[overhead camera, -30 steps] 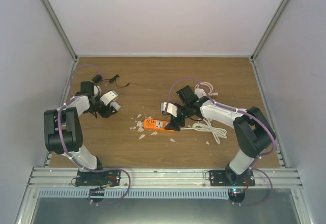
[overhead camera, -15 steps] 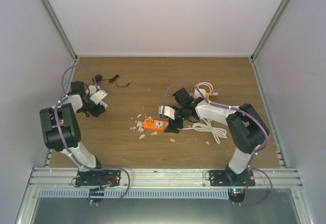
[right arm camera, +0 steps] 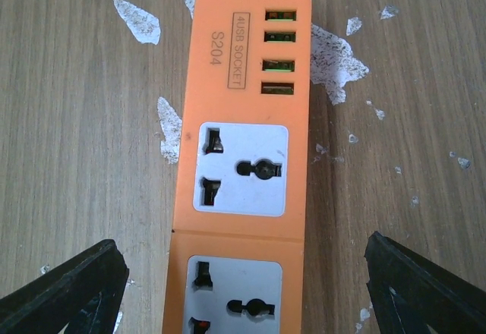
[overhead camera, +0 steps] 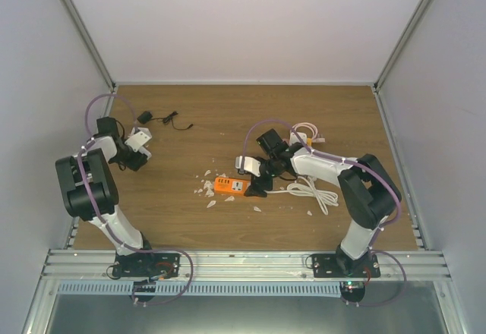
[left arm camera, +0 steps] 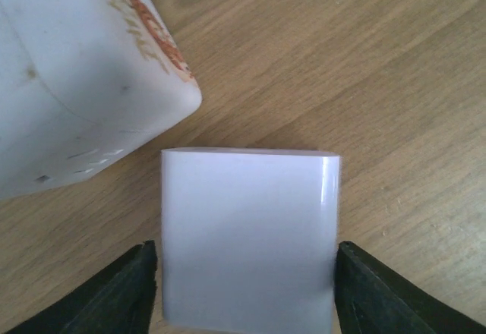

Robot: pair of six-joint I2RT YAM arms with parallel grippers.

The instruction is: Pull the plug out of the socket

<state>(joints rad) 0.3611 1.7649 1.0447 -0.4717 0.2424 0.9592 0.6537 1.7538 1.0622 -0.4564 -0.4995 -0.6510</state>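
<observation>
The orange socket strip [overhead camera: 230, 185] lies mid-table, and both of its outlets [right arm camera: 240, 168] that show are empty. My right gripper [overhead camera: 255, 179] hangs over the strip's right end, open, its fingers wide on either side of the strip [right arm camera: 243, 288] and clear of it. The white plug [left arm camera: 249, 235], a plain square block, is at the far left of the table [overhead camera: 139, 138]. My left gripper [left arm camera: 247, 281] is open, and its fingers flank the plug closely, with a thin gap showing on the left side.
A white rounded body with rust-coloured marks [left arm camera: 76, 76] sits right beside the plug. A black adapter and its cable [overhead camera: 158, 118] lie at the back left. A coiled white cord [overhead camera: 311, 191] and a white charger [overhead camera: 302, 133] are right of the strip. White flakes [overhead camera: 205, 190] litter the wood.
My left arm swung back to the far left with the white plug, and its jaws have eased apart. The right gripper stayed over the strip.
</observation>
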